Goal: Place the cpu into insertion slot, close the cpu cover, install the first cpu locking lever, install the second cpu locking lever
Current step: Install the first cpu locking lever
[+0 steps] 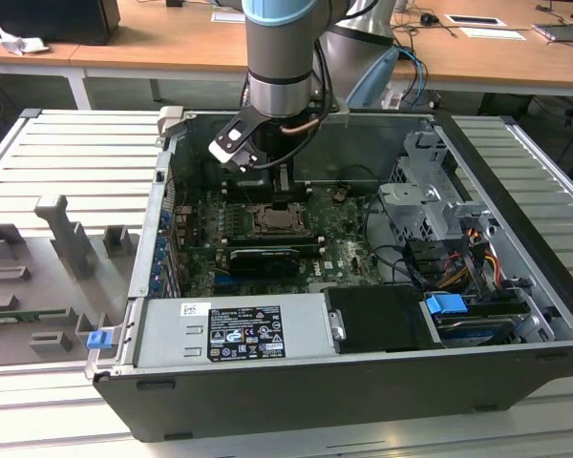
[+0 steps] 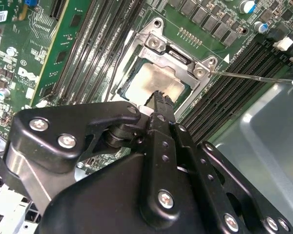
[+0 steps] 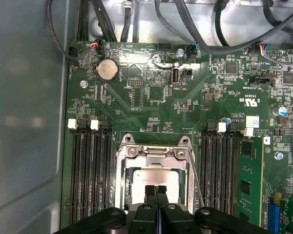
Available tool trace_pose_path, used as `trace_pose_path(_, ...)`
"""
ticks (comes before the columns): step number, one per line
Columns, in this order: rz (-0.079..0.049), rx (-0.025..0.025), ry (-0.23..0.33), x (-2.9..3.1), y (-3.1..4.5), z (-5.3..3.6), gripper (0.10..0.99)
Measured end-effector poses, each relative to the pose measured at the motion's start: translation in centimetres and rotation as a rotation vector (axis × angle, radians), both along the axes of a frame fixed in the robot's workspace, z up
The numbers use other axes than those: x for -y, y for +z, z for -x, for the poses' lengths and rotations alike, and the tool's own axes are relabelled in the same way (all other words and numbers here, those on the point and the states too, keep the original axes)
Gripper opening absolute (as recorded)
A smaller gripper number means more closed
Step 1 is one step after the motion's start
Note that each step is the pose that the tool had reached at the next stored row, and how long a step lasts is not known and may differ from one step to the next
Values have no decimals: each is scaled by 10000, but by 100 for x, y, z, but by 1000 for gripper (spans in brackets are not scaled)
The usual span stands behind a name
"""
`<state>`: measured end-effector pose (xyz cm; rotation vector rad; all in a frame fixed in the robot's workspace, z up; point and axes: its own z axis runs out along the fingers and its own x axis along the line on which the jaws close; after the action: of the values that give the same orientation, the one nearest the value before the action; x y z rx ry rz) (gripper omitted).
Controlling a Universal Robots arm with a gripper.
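Hand (image 3: 156, 191) — fingers pressed together, pinching nothing — with its tips over the cpu (image 3: 145, 178), which lies in the insertion slot (image 3: 128, 186) on the green circuit board (image 3: 151, 105). The cpu cover (image 3: 154, 155) lies closed around the chip's pale top, a thin wire lever (image 2: 254, 77) jutting out beside it. Black memory slots (image 3: 90, 175) flank the socket, which sits toward the far side of the open computer case (image 1: 296, 401).

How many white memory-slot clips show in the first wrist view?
4: two clips heading the memory slots on one side of the cpu cover, two on the other side. The gripper may hide more.
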<state>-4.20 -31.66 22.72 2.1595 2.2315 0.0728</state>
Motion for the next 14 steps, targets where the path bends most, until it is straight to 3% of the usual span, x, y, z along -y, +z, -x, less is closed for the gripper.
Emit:
trace_pose_path(8, -1, 1, -2, -1, 107, 0, 106)
trace_pose_path(14, -1, -1, -1, -1, 274, 0, 106)
